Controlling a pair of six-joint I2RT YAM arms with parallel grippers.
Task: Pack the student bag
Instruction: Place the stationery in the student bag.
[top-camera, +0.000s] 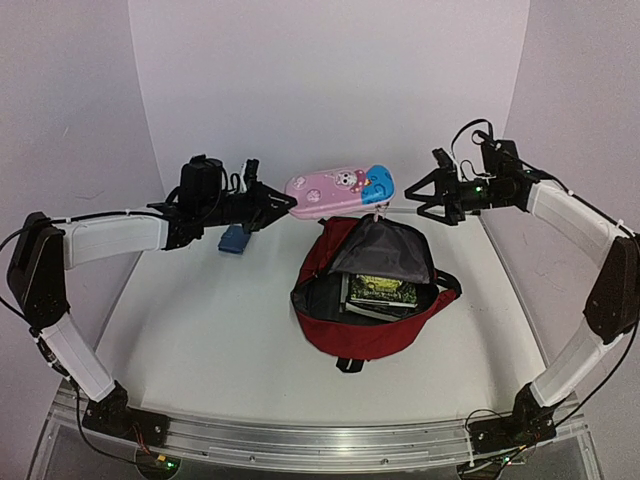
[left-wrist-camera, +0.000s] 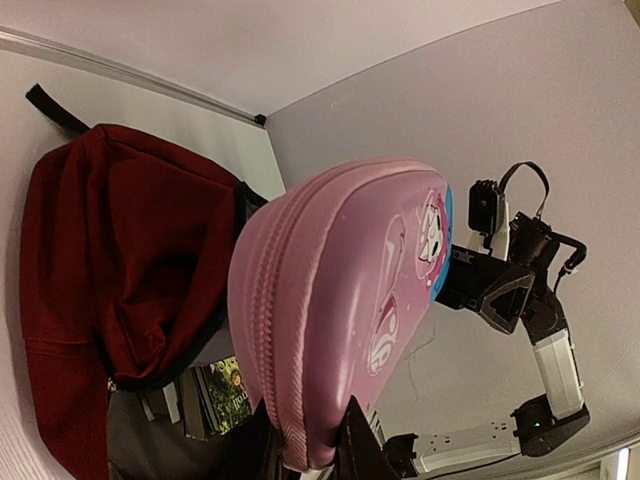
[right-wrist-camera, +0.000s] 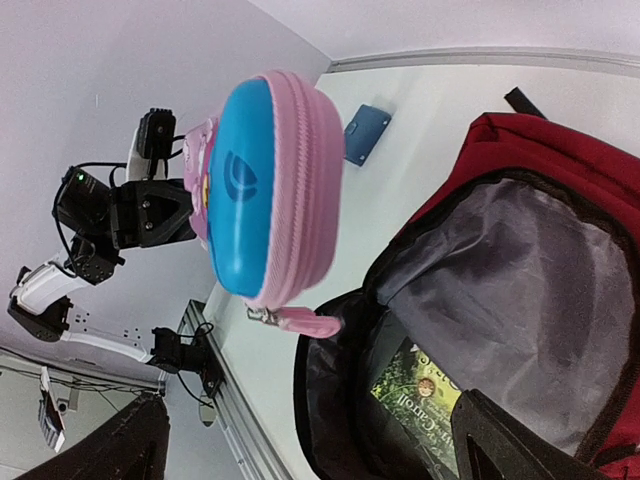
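Top external: we see the student bag open on the table, books half hidden under its grey flap (titles unreadable). Above its far rim the left gripper clamps the pink pencil case; the right gripper gapes beside it, contact unclear.

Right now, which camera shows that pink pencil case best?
Top external: the whole pink pencil case shows, one end in the left claw. Left wrist shows its pink zipped edge close up; right wrist its blue end and zip pull.
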